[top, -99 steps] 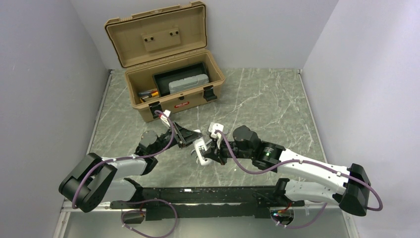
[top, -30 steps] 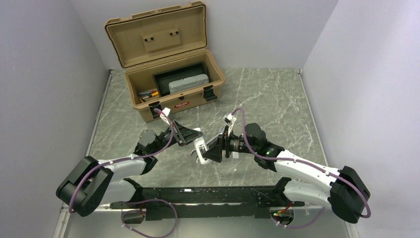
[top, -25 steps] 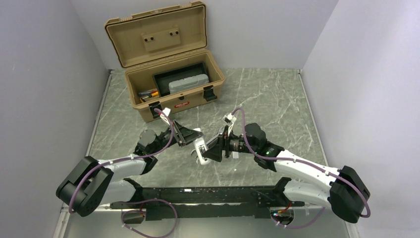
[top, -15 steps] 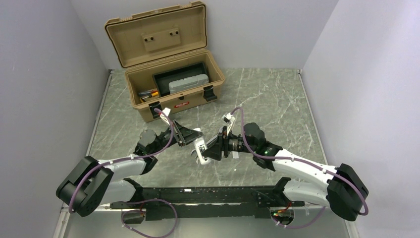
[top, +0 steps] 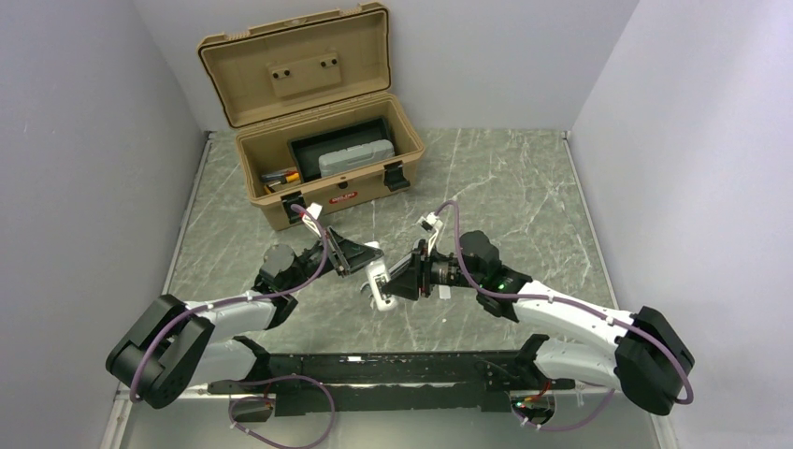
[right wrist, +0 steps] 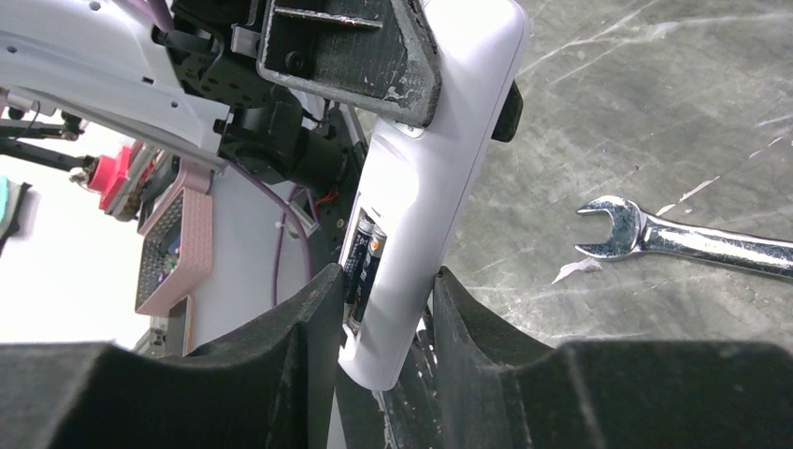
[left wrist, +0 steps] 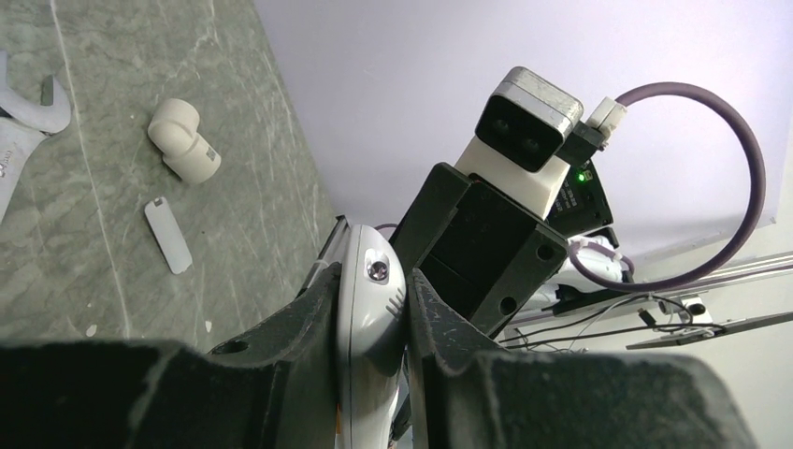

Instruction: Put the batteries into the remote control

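While the left gripper (left wrist: 372, 311) clamps the remote control (right wrist: 439, 159), batteries (right wrist: 365, 254) show.

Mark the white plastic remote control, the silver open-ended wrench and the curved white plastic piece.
white plastic remote control (right wrist: 430, 178): right wrist view, body
silver open-ended wrench (right wrist: 711, 245): right wrist view, shank
curved white plastic piece (left wrist: 184, 142): left wrist view, centre

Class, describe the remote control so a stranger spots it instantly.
Find the tan toolbox. In front of it, the left tool grips the remote control, the right tool around it. Unlike the silver wrench, it's a slim white bar holding batteries.
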### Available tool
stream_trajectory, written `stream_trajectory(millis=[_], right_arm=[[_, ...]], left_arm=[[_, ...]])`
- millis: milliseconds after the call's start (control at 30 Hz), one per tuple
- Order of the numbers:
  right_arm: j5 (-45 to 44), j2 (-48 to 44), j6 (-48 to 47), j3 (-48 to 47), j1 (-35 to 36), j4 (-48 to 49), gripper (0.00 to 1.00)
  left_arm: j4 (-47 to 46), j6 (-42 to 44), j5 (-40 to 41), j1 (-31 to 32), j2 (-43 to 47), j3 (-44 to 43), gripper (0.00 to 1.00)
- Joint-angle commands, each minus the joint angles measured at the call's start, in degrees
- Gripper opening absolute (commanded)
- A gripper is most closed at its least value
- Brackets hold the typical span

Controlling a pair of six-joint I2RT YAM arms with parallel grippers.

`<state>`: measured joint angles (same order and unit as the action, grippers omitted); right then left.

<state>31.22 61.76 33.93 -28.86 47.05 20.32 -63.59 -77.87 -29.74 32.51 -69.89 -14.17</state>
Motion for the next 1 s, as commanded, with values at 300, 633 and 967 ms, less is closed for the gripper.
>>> stream_trajectory(millis=[300, 633, 967], right_arm=[[1.4, 2.8, -0.1, -2.1, -0.1, 3.7, 0.4], [2.2, 4.4, 0.3, -3.1, -0.2, 5.6, 0.47], [1.2, 2.8, -0.7, -2.9, -0.2, 4.2, 0.52]], left_arm=[[-3.2, 0.1, -0.3, 0.4, 0.8, -1.5, 0.0], [-3.4, 0.0, -0.2, 0.4, 0.8, -1.4, 0.0], [-4.2, -0.3, -0.2, 0.4, 0.6, -1.1, 0.0]])
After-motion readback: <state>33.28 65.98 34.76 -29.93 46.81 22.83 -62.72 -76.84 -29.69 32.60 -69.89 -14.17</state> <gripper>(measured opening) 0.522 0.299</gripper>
